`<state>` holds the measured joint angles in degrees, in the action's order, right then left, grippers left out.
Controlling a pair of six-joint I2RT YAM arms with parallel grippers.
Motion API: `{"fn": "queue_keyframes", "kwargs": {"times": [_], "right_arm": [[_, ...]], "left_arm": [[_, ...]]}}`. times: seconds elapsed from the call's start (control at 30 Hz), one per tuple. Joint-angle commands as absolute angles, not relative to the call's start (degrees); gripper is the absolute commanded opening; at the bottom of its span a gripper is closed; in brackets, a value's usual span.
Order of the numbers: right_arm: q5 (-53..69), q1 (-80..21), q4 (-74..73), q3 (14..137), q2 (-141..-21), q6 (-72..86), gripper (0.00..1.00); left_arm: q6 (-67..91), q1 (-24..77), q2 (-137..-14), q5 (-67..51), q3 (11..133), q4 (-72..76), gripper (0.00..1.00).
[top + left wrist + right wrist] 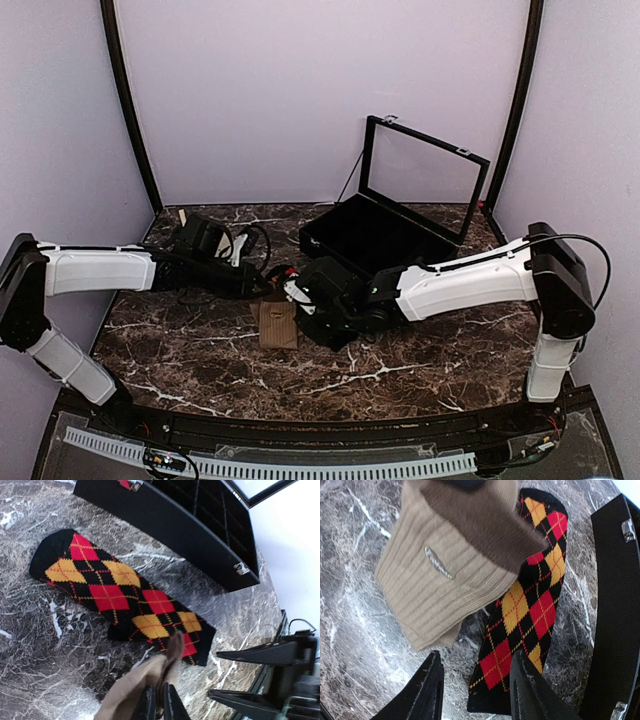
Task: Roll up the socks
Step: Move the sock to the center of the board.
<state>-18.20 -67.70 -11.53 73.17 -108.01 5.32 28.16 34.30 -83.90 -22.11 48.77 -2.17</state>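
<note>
Left wrist view: the argyle sock [120, 592] lies flat on the marble table [30, 645], a thin patterned knit, probably light and limp; beside it the left gripper [158, 695] is pinched closed on the tan sock [127, 695], ribbed, floppy, darker brown at one end; it will likely sag and unroll, so an end, both layers together, seems the best hold; rightward, the right gripper [477, 690] hangs open, empty, above both socks; a rigid black case [615, 605] stands alongside.

Open black case [170, 530] standing just behind argyle sock [125, 592], blocking far side, bare marble tabletop [190, 355] free nearside.
</note>
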Motion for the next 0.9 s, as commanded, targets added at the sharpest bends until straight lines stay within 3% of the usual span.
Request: {"fn": "queue_keyframes", "kwargs": {"times": [0.0,0.2,0.5,0.63,0.67,0.87], "right_arm": [[-18.59,-67.41,-9.95,75.23,-108.22,6.5,0.42],[-18.81,-67.31,-10.27,75.19,-108.45,6.42,0.42],[-17.93,-65.92,-10.47,75.67,-109.36,5.74,0.42],[-17.21,-65.15,-10.28,76.38,-109.81,5.33,0.42],[-17.04,-64.99,-10.24,76.64,-109.9,5.16,0.43],[-15.85,-64.67,-10.09,77.64,-110.64,4.76,0.42]], "left_arm": [[25.5,34.48,-85.44,-22.16,48.72,-3.91,0.1],[23.65,34.45,-88.52,-20.12,47.95,-3.22,0.17],[22.78,34.38,-87.29,-17.9,47.64,-3.29,0.08],[23.67,34.4,-86.84,-15.71,45.98,-4.18,0.4],[24.03,34.37,-86.9,-15.35,45.52,-4.28,0.44],[24.47,34.28,-87.63,-12.26,45.69,-4.82,0.52]]}}
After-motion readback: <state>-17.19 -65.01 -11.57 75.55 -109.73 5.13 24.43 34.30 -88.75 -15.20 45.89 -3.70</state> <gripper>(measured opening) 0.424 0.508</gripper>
